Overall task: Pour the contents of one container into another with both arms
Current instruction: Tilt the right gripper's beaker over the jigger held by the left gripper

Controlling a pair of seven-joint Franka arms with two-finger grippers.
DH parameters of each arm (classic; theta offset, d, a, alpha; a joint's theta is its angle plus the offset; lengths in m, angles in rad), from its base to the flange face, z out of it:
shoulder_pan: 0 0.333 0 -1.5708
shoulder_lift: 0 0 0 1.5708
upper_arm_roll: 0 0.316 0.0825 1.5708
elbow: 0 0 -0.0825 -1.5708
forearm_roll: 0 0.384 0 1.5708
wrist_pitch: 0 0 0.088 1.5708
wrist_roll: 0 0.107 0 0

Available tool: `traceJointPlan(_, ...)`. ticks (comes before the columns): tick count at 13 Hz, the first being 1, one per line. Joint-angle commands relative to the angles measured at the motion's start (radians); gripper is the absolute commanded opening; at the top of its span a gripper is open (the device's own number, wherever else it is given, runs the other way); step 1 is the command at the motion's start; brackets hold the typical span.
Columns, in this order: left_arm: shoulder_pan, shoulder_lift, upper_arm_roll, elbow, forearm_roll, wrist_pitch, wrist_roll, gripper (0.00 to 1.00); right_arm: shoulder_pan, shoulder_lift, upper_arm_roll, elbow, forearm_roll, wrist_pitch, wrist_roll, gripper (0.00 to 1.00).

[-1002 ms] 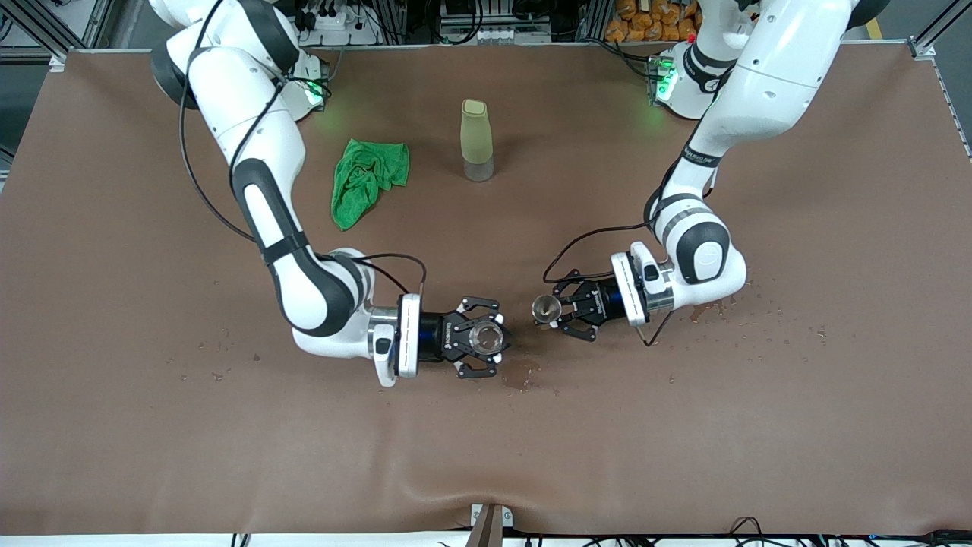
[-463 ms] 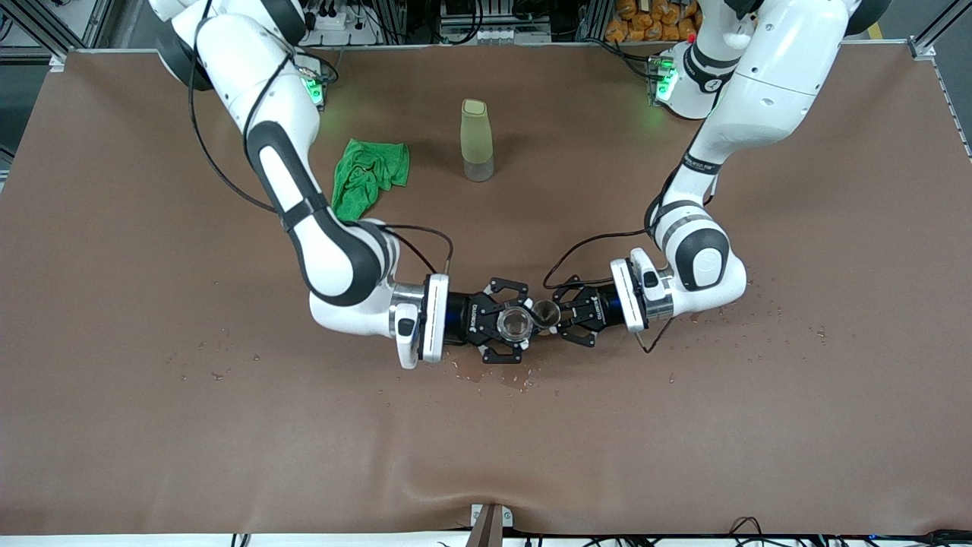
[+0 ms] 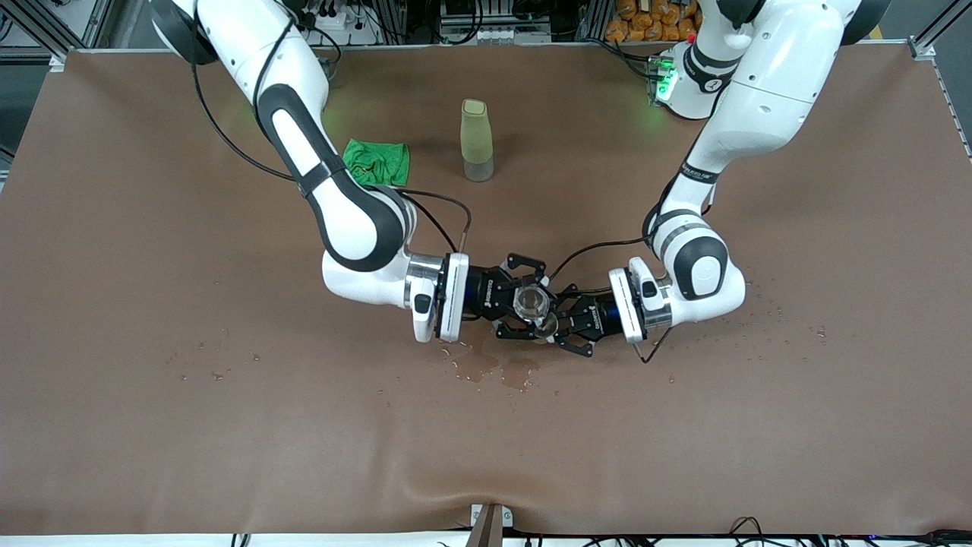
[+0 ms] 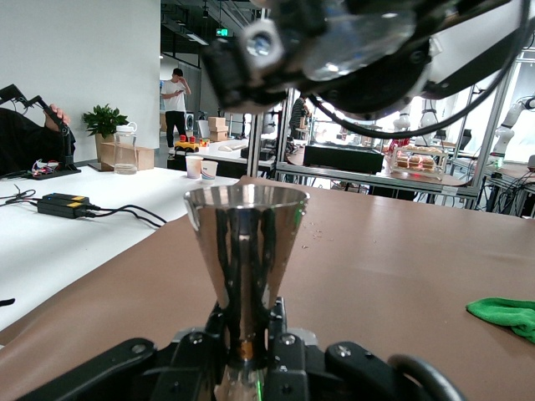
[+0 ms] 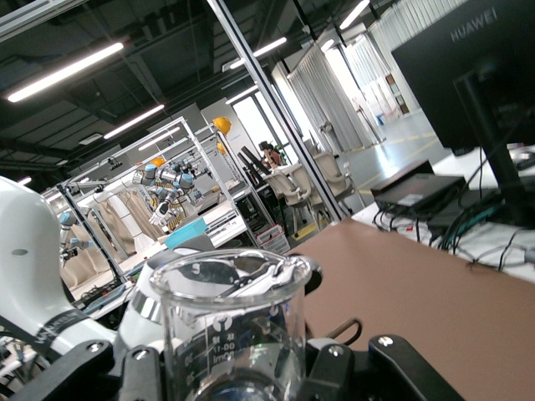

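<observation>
Front view first: nearest that camera, a wet patch [image 3: 501, 370] darkens the brown table cover [image 3: 152, 425] just below where the two hands meet. Over it, my right gripper [image 3: 524, 307] is clamped on the small clear glass cup [image 3: 530, 302], and my left gripper [image 3: 566, 324] is pinched on the narrow stem of the silver jigger [image 3: 545, 327] — the glass sits above the jigger's mouth and overlapping it.

In the left wrist view the jigger [image 4: 245, 255] stands upright, with the right gripper [image 4: 334, 42] and its glass looming directly overhead. I'd judge the pour about to start, so I want the glass lip centred on that narrow rim, tipped slowly, with the jigger kept level (the puddle suggests spills come easily here).

The right wrist view shows the graduated glass cup [image 5: 230, 330] tilted; I cannot tell whether liquid sits in it, nor in the jigger.

Farther off stand the olive-green bottle [image 3: 476, 140] and a green cloth [image 3: 377, 162].
</observation>
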Motion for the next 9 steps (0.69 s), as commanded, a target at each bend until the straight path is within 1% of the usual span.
traceJointPlan(1,-0.006,0.033,-0.003,0.052,0.028,0.006,-0.033,0.00,-0.001,-0.084,0.027,-0.122,0.031,0.004,0.070,0.00)
traceJointPlan(3,-0.021,0.036,-0.003,0.052,0.026,0.010,-0.047,0.00,-0.001,-0.095,0.038,-0.141,0.043,0.001,0.133,0.00)
traceJointPlan(9,-0.022,0.042,-0.003,0.053,0.023,0.012,-0.050,0.00,-0.007,-0.093,0.061,-0.138,0.043,-0.006,0.300,0.00)
